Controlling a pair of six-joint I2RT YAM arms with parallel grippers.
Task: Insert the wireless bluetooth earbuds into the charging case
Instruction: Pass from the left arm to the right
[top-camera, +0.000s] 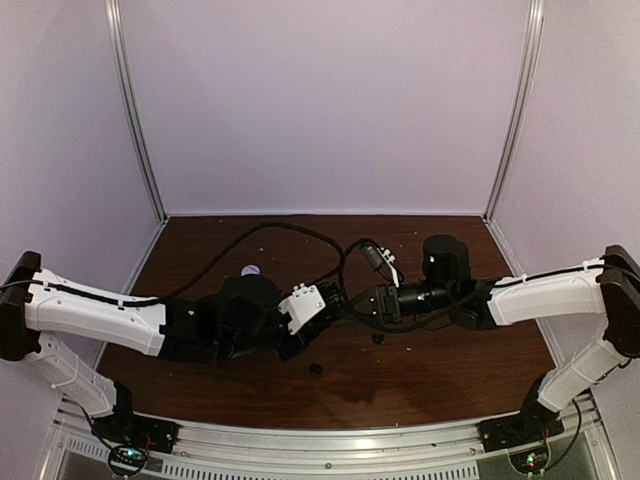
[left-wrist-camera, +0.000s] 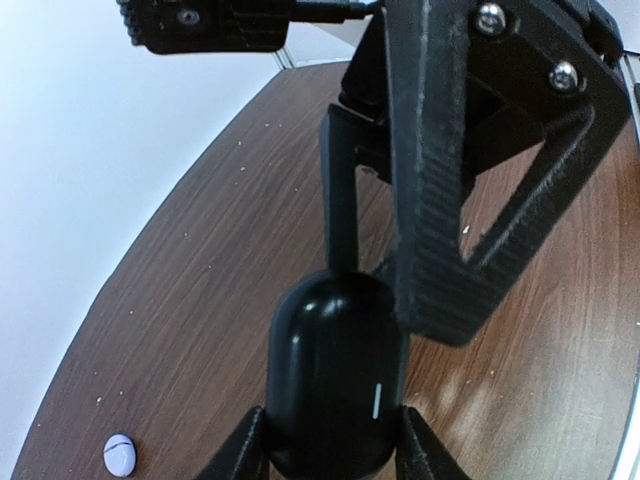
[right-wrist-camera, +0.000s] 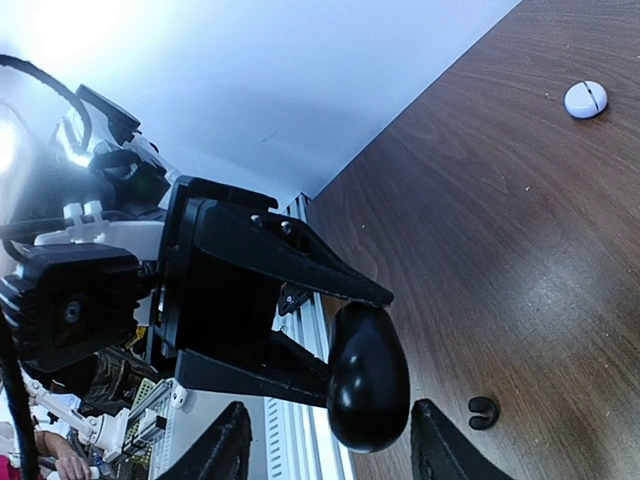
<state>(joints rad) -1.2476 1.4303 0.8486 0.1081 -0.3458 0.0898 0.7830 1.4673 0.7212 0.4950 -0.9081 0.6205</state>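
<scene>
My left gripper (left-wrist-camera: 335, 450) is shut on a glossy black charging case (left-wrist-camera: 335, 385), closed, with a small white line on its shell, held above the table. My right gripper (right-wrist-camera: 325, 445) is open, its fingers on either side of the same case (right-wrist-camera: 368, 378), not gripping it. In the top view the two grippers meet mid-table, left (top-camera: 332, 300) and right (top-camera: 362, 303). One small black earbud (right-wrist-camera: 483, 411) lies on the table under the case. Two small black buds show in the top view (top-camera: 378, 338) (top-camera: 315, 368). White stemmed earbuds are not visible.
A small white rounded object with a dark line lies on the brown table (top-camera: 450, 370), behind the left arm (top-camera: 250, 269) (left-wrist-camera: 119, 456) (right-wrist-camera: 585, 98). Black cables loop over the table's back half (top-camera: 300, 235). White walls enclose three sides.
</scene>
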